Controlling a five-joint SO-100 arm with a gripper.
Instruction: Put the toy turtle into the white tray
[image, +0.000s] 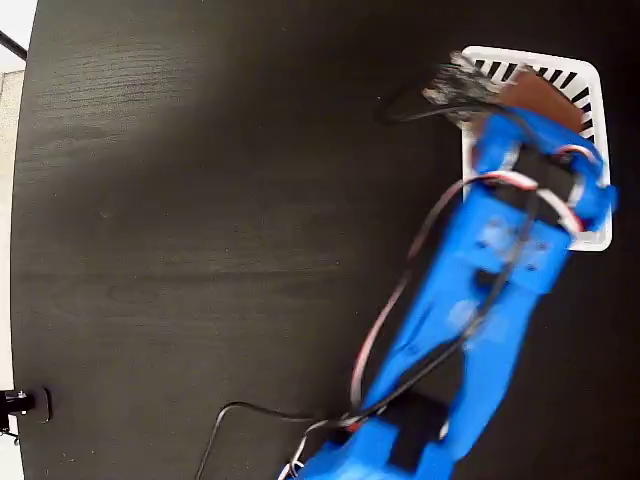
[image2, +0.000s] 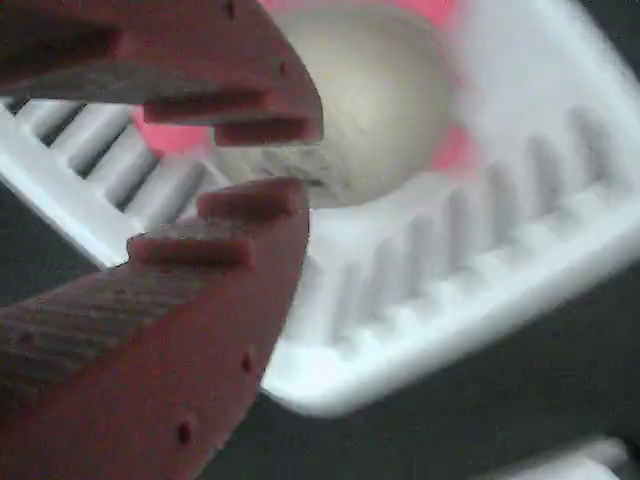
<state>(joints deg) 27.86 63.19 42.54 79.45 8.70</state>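
Wrist view shows toy turtle (image2: 375, 100) lying inside white tray (image2: 480, 290) near its slotted rim, fingers (image2: 250, 210) parted above.

Soft sheen brightens the dark bench (image: 150, 130) toward 10 o'clock; the blue arm (image: 480, 300) smears with motion; the wrist view blurs throughout.

The bench (image: 200, 250) is black with faint wood grain. The white tray (image: 590, 85) has black slanted slots. The arm (image: 480, 300) is bright blue. The fingers (image2: 150, 290) are dull red-brown and ridged. The toy turtle (image2: 370, 110) shows a pale tan shell edged pink.
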